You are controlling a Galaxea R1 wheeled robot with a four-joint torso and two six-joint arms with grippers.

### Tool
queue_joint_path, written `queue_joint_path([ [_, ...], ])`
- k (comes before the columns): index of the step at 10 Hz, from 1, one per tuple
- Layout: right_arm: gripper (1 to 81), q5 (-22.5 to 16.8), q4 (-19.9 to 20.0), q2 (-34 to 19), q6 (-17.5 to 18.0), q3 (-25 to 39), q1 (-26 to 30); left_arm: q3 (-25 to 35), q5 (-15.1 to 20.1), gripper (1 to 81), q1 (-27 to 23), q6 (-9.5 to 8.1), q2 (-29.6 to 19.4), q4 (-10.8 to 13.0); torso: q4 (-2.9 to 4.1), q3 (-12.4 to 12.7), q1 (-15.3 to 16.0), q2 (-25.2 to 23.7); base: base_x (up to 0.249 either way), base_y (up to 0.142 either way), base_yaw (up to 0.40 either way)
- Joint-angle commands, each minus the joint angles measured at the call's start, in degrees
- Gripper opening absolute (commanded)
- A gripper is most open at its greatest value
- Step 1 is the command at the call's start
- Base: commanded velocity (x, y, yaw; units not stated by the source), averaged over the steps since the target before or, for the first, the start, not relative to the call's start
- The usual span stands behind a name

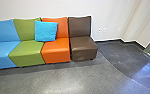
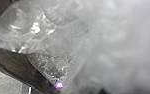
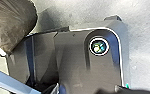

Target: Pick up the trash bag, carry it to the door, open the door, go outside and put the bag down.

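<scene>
- Trash bag (image 2: 103,45): translucent, crumpled, close before the left wrist camera.
- Left and right jaws: state cannot be told.
- Blue (image 1: 3,51), green (image 1: 27,53), orange (image 1: 56,51) and brown (image 1: 83,47) seats: in a row.
- Blue cushion (image 1: 46,31): leaning across green and orange backrests.
- Pale wall (image 1: 111,15): behind seats.

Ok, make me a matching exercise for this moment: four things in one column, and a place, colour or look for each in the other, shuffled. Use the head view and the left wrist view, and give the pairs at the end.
Things
1. cushion
2. green seat
3. brown seat
4. plastic film

Places, colours, looks
a. at the right end of the row in the head view
b. see-through, with bright glints
c. squarish and bright blue
d. between the blue seat and the orange seat

Pairs: 1-c, 2-d, 3-a, 4-b
</scene>
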Motion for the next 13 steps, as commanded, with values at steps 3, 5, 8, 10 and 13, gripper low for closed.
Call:
queue_joint_path([
  [3, 81.1, -4.33, 0.13, -2.37, -0.51, 0.78, 1.50, 0.20, 5.80, 1.0, -1.50, 0.12, 0.28, -0.50, 0.00, 1.31, -6.14, 9.49, 0.000, 0.000, 0.000],
  [5, 81.1, -3.80, -1.00, -1.32, -0.42, -0.09, 0.36, 0.11, 4.31, 1.0, -0.10, 0.38, 0.90, -0.23, 0.00, 2.12, -8.63, 13.29, 0.000, 0.000, 0.000],
  [8, 81.1, -3.71, -1.71, 0.79, -0.42, -2.11, -0.52, 0.03, 3.87, 1.0, 2.02, 2.49, 1.60, -0.23, 0.00, 2.25, -12.48, 19.26, 0.000, 0.000, 0.000],
  [10, 81.1, -3.71, -2.59, 2.37, -0.51, -3.35, -0.78, 0.03, 3.43, 1.0, 3.68, 3.89, 2.65, -0.15, 0.00, 8.11, -14.88, 23.00, 0.000, 0.000, 0.000],
  [13, 81.1, -3.71, -3.21, 4.48, -0.42, -6.07, -1.57, -2.78, 2.11, 1.0, 6.50, 6.53, 5.11, -0.23, 0.00, 12.38, -17.99, 27.85, 0.000, 0.000, 0.000],
])
